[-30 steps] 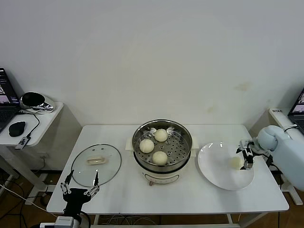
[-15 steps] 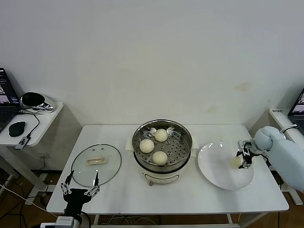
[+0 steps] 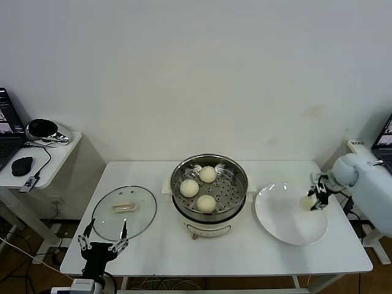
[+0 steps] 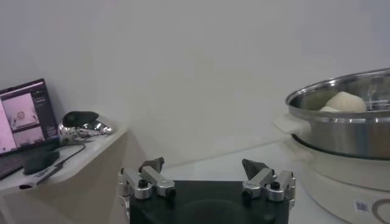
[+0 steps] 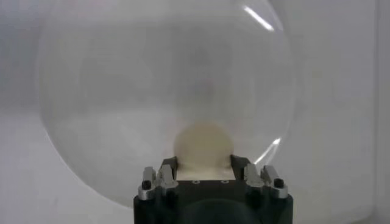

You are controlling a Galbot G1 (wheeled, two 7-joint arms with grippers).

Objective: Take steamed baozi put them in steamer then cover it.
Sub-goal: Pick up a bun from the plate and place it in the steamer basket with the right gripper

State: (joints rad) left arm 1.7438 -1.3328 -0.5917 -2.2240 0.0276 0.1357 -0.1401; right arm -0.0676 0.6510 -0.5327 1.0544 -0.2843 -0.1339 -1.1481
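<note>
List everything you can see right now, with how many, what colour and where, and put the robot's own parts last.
steamed baozi: four, cream-white; three on the steamer's perforated tray, one in the right gripper above the plate.
steamer: one, shiny steel on a cream-white base, middle of the table.
cover: one, clear glass with cream-white handle, lying on the table to the steamer's left.
plate: one, white, right of the steamer.
table: one, white, holding all of these.
side stand: one, white, far left, with a laptop, a black mouse and a shiny dark object.
left gripper: open, parked at the table's near-left edge by the cover.
right gripper: shut on the fourth bun over the plate.
</note>
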